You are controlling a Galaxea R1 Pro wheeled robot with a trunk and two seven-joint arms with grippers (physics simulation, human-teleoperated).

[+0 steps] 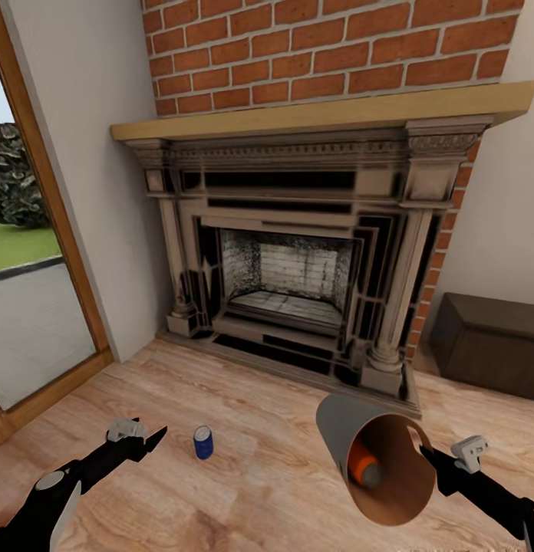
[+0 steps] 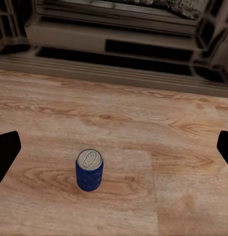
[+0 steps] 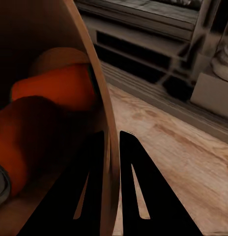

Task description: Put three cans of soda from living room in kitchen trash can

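One blue can (image 2: 89,170) stands upright on the wood floor (image 1: 244,491) before the fireplace (image 1: 298,261), just ahead of my left pincer (image 1: 148,443), whose fingers are spread wide. My right pincer (image 3: 113,147) pinches the rim of the bin (image 1: 340,429), held tipped on its side, with orange cans (image 3: 50,98) lying inside.

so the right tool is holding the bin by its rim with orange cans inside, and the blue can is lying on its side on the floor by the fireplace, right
One thing is off: the blue can stands upright on the wood floor, silvery top up, as the left wrist view shows. The rest holds: the right tool grips the bin by its rim, with an orange can inside, and the fireplace is just beyond.
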